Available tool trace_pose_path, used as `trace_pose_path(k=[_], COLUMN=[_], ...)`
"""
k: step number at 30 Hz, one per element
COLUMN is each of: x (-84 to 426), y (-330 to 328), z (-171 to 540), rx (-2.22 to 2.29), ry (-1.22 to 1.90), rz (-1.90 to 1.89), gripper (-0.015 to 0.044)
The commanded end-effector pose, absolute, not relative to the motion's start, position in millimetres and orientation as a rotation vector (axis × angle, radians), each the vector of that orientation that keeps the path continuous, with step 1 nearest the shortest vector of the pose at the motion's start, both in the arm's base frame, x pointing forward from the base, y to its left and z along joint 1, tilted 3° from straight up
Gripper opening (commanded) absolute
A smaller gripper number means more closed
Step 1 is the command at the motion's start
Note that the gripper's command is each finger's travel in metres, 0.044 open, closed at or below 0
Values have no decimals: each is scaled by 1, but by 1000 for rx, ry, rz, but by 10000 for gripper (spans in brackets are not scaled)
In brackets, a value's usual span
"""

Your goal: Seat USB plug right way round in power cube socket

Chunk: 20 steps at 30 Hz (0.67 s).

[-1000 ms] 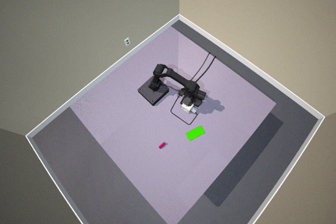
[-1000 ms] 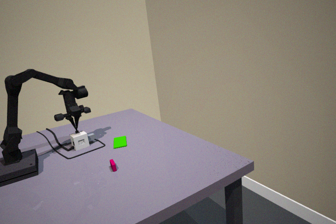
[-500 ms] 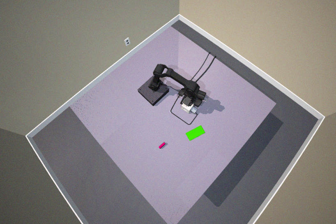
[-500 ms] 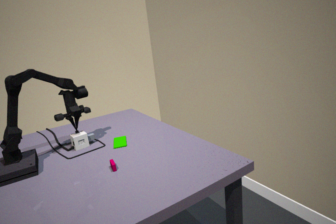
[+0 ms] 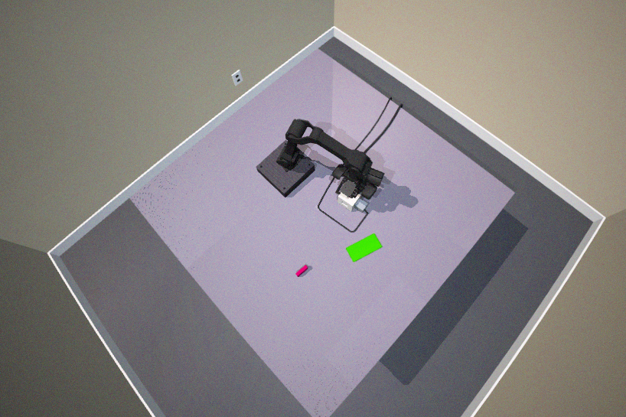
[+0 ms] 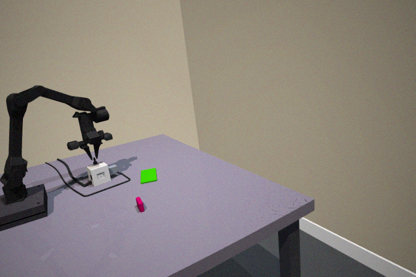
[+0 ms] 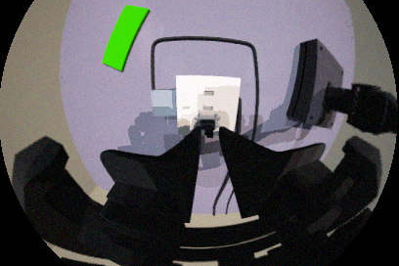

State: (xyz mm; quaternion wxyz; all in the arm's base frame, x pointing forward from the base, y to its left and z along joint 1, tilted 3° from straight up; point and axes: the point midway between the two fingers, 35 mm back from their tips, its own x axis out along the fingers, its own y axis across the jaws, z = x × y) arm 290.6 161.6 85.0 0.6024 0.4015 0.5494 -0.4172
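Note:
The white power cube (image 5: 345, 202) (image 6: 95, 180) (image 7: 190, 86) stands upright on the table. The small dark USB plug (image 6: 94, 161) (image 7: 207, 125) stands upright in the socket on its top face, near one edge. Its body shows above the top; the views do not show which way round it is or how deep it sits. My gripper (image 6: 94, 158) (image 7: 209, 130) is open by a narrow gap, with the fingertips pointing down on either side of the plug's upper end and a gap showing between them. In the top view the arm hides the plug and fingertips.
A pale blue block (image 5: 362, 205) (image 6: 112, 168) (image 7: 162, 102) sits against the cube's side. A black cable (image 5: 335, 221) (image 6: 103, 189) (image 7: 205, 38) loops around the cube. A green slab (image 5: 363, 247) (image 6: 148, 176) (image 7: 126, 37) and a magenta block (image 5: 301, 270) (image 6: 140, 204) lie farther off.

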Motion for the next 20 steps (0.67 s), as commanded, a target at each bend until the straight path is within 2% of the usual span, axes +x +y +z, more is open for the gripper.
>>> trace_pose_path(k=[1, 20], x=[291, 290], y=[162, 162], z=[85, 96], rx=[930, 930], ry=[1272, 1272], rz=[-966, -966], gripper=[95, 95])
